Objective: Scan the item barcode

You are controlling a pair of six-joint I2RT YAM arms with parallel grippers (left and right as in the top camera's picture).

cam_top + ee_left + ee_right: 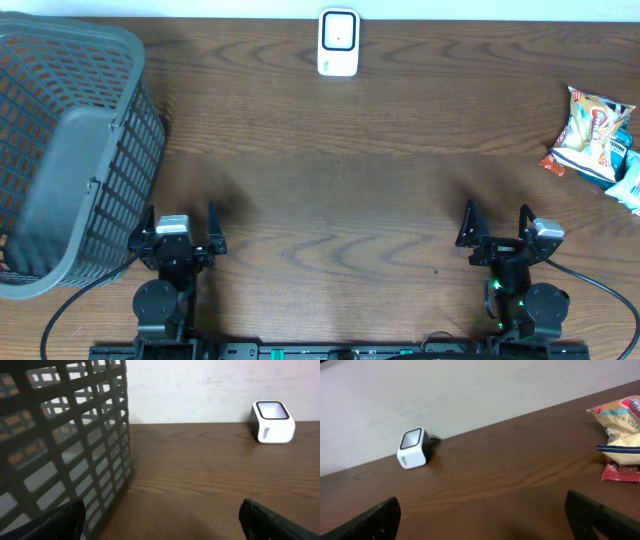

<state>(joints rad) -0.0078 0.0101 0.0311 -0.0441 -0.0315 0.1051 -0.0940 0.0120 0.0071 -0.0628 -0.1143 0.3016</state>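
We see both arms at the near edge of the wooden table (340, 180), one toward each side. Our left gripper (181, 212) has its jaws spread wide with nothing between them. Our right gripper (497, 210) is spread just as wide and also has hold of nothing. In each wrist view only the two dark fingertips show at the bottom corners, with bare wood between them.

The items to scan are a small heap of snack packets (592, 125) at the far right edge of the table, well apart from both grippers. A yellow and white crisp bag lies on top, with a red packet edge and a blue and white packet showing from under it.

The white barcode scanner (338, 42) stands at the middle of the table's far edge, close to the pale wall (470, 390), its window turned upward.

A grey plastic lattice basket (60, 150) fills the left side of the table, and its near corner is just beside our left gripper.
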